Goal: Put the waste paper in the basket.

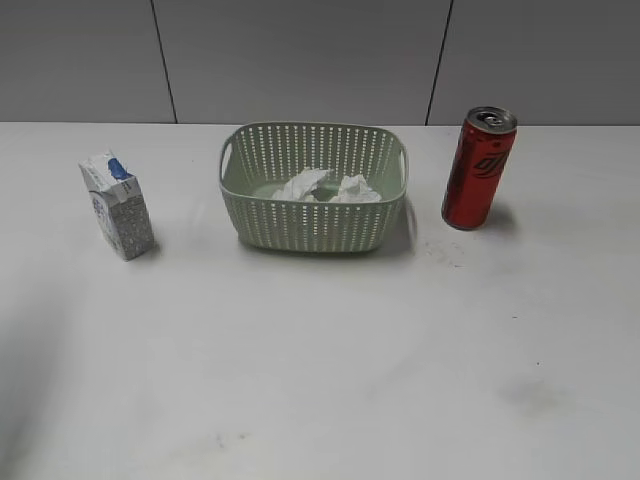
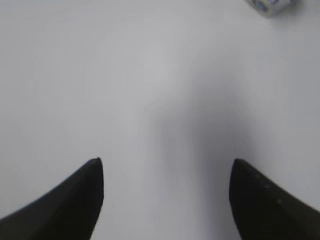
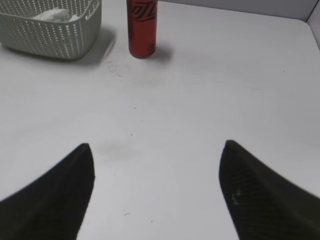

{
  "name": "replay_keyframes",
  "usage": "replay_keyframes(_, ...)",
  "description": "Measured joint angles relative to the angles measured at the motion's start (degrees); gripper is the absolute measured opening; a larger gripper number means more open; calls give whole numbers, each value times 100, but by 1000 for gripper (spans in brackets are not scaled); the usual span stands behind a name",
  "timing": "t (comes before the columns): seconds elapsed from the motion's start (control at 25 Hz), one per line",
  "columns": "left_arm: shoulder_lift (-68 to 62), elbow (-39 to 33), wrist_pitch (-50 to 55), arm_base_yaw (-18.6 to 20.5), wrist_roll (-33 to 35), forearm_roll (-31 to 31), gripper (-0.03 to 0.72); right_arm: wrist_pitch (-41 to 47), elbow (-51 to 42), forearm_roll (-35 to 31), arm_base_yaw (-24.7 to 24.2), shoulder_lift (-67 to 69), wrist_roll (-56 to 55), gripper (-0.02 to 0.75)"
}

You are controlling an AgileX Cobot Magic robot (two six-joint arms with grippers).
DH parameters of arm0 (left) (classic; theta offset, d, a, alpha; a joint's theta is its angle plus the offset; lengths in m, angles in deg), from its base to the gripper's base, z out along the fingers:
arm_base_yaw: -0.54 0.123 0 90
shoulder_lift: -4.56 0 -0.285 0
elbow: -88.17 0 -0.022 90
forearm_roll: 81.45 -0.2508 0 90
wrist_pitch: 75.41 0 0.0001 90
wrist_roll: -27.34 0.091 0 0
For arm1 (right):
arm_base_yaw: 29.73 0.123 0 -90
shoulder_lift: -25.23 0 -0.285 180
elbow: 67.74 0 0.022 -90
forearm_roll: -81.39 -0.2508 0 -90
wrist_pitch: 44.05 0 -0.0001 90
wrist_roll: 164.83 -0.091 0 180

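Observation:
The pale green basket [image 1: 313,230] stands at the back middle of the white table. Crumpled white waste paper [image 1: 330,187] lies inside it; I cannot count the wads. In the right wrist view the basket [image 3: 55,35] is at the top left with paper [image 3: 52,15] showing over its rim. My left gripper [image 2: 166,161] is open and empty over bare table. My right gripper [image 3: 157,145] is open and empty, well short of the basket. Neither gripper shows in the exterior view.
A red drink can [image 1: 479,169] stands upright right of the basket; it also shows in the right wrist view [image 3: 142,30]. A white-and-blue small carton [image 1: 117,205] stands left of the basket; its corner shows in the left wrist view [image 2: 270,6].

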State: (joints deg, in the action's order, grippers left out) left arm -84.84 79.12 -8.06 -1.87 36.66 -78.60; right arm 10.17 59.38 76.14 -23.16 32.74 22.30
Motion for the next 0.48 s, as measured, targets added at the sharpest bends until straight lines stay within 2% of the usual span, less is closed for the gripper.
replay_keyframes(0.28, 1762, -2170, -432, 0, 0, 38, 575, 0, 0, 0, 0, 0, 0, 589)
replay_keyframes(0.48, 2961, -3224, -676, 0, 0, 61, 575, 0, 0, 0, 0, 0, 4, 589)
